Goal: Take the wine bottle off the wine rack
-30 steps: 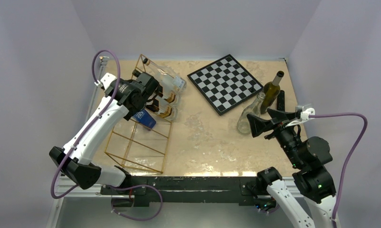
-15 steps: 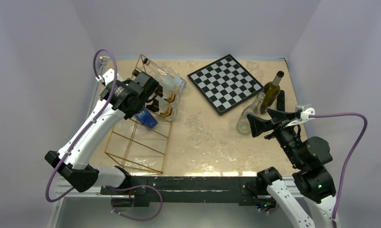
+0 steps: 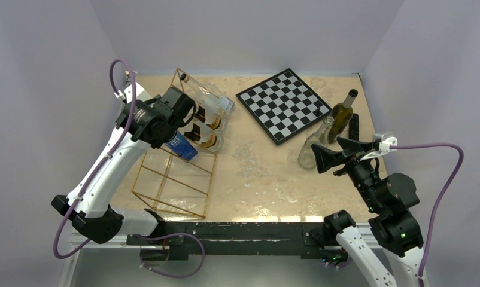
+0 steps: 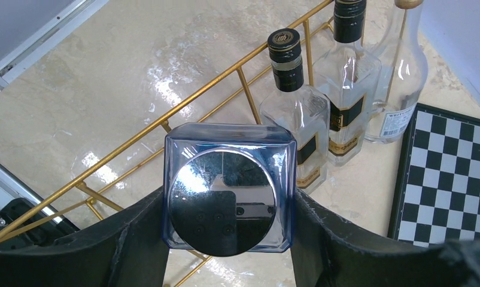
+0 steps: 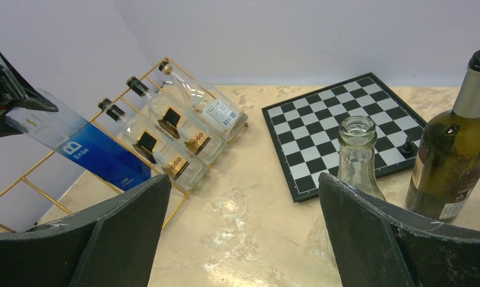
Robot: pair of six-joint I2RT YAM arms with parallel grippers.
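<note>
Left wrist view: the wine bottle (image 4: 228,149) is clamped by its square near end in my left gripper (image 4: 228,200), jaws about half closed. It's tilted, its blue lower end down among the bars of the wine rack (image 3: 172,185), just beside three clear bottles (image 3: 209,122). My worry is that end could snag a gold bar or nudge its neighbour, twisting the bottle loose. My right gripper (image 3: 328,156) hangs wide open, empty

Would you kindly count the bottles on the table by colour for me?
Clear bottles: 4 (three in the rack, one standing)
Blue bottle: 1
Green bottle: 1
Total: 6
</note>
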